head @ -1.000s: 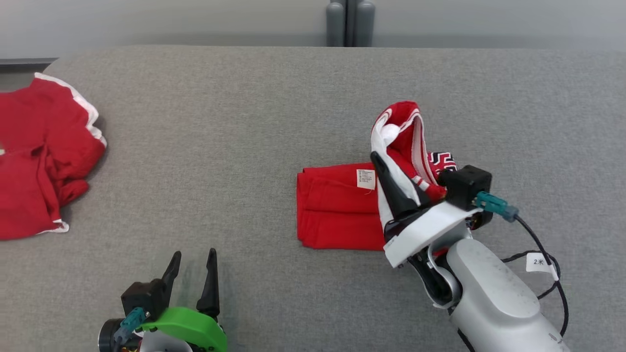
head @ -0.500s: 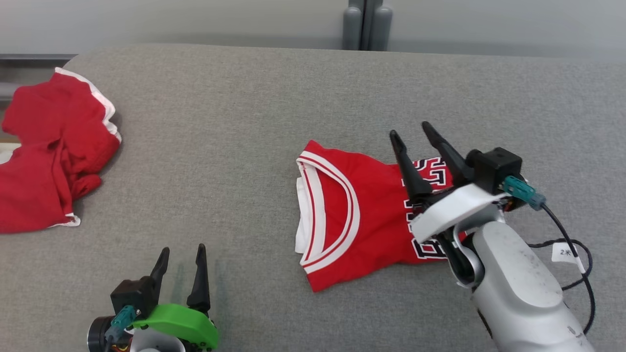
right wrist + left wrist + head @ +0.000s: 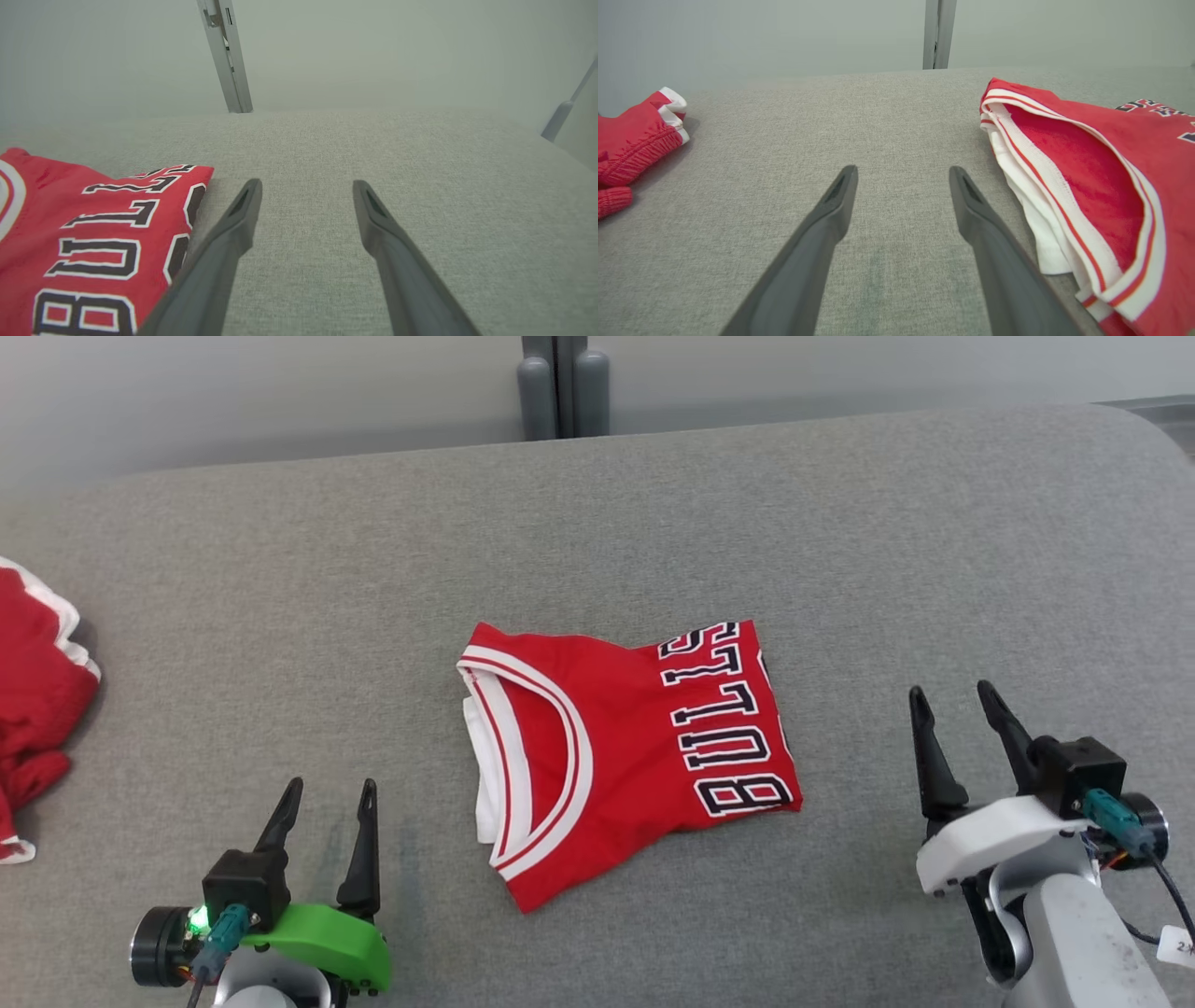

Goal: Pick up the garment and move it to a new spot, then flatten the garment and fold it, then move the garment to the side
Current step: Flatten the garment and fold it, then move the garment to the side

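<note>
Left claw [image 3: 333,784], right claw [image 3: 950,688] agape, empty; folded jersey [image 3: 625,756] between; red cloth [image 3: 37,700] cut off left.

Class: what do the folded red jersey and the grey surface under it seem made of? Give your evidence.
The folded red jersey: soft knit fabric, probably synthetic; it creases and drapes limply. The grey surface: matte woven upholstery cloth, likely; visible flecked weave.
</note>
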You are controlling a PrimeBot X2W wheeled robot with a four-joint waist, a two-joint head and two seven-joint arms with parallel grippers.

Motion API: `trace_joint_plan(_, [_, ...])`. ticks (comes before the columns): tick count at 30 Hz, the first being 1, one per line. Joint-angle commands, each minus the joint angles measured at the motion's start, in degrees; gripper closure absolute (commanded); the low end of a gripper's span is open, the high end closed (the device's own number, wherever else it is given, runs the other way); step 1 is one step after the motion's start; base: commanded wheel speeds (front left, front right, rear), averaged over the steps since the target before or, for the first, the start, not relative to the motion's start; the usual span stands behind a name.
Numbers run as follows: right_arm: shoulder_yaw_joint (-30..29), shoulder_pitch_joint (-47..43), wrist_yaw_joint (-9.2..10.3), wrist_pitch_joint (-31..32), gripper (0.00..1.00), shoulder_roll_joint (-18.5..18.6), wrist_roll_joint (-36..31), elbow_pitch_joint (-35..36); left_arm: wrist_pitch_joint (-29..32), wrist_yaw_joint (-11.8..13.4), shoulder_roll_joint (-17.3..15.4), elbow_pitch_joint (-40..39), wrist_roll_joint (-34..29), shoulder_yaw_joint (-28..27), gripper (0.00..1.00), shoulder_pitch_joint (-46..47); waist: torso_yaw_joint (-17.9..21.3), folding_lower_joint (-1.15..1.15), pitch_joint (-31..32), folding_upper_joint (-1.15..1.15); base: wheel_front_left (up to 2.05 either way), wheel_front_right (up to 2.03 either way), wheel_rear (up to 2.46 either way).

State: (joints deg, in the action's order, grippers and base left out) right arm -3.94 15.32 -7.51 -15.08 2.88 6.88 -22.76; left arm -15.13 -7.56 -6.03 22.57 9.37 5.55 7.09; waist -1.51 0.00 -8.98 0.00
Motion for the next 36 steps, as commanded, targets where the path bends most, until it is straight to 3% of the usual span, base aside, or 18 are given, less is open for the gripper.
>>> trace_joint_plan(1, [-0.4,-1.6,0.06,-0.1,0.00,0.1,-0.8,0.1,0.0,0.2,-0.2,-0.1,-0.8,-0.5,0.00,-1.1,1.9,0.00,0.4,0.00,0.00,0.00,0.00])
trace_joint_plan(13, [1.0,-5.3,0.06,-0.1,0.00,0.1,-1.2,-1.5,0.0,0.2,2.0,-0.5,-2.5,-3.4,0.00,-4.1,1.8,0.00,0.9,0.00,0.00,0.00,0.00])
trace_joint_plan(21, [8.9,2.7,0.06,-0.1,0.00,0.1,0.7,-6.0,0.0,0.2,2.1,-2.9,-1.8,-2.1,0.00,-2.2,-0.5,0.00,-1.3,0.00,0.00,0.00,0.00])
trace_joint_plan(28, [15.7,13.5,0.06,-0.1,0.00,0.2,2.4,-17.8,0.0,0.2,1.5,-3.4,-0.4,1.0,0.00,-0.6,-4.1,0.00,-3.2,0.00,0.00,0.00,0.00])
trace_joint_plan(36, [18.9,16.0,0.06,5.4,0.00,0.1,3.7,-36.3,0.0,0.2,0.5,-4.9,1.5,4.0,0.00,-0.7,-7.3,0.00,-3.3,0.00,0.00,0.00,0.00])
